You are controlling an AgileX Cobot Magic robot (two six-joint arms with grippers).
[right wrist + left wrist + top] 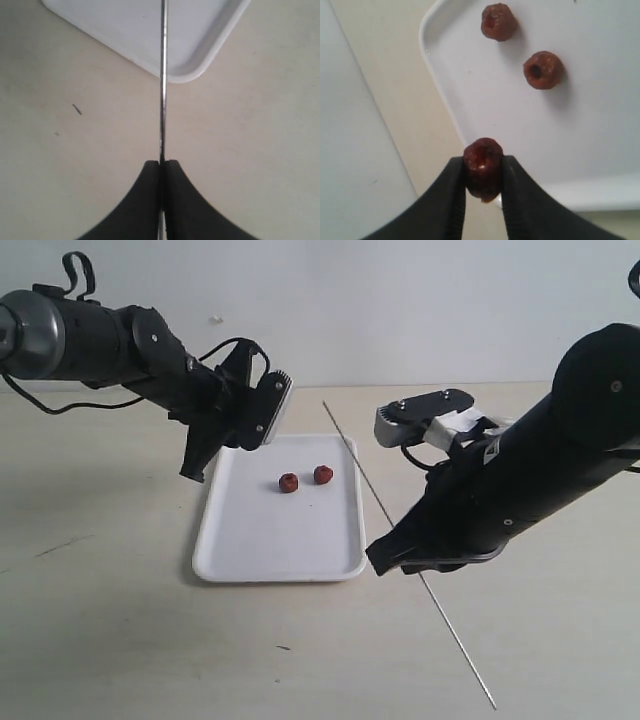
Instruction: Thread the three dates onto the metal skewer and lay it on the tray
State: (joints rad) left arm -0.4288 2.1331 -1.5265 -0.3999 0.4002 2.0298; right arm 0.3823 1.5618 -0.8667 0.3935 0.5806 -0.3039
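Table (pixel 120 640) was a plain pale beige top, matte, a bit scuffed, with a faint dark scratch (pixel 62 545) toward its left side and a tiny dark speck (pixel 285 647) nearer the front. Behind it was a bare off-white wall (pixel 400 300) with one small pale mark (pixel 215 318) on it, meeting the table in a straight line. Light was soft and even, shadows pretty mild

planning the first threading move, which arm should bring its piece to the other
Probably left: the left end effector grips a date, while the right end effector is shut on the skewer and can hold it steady.
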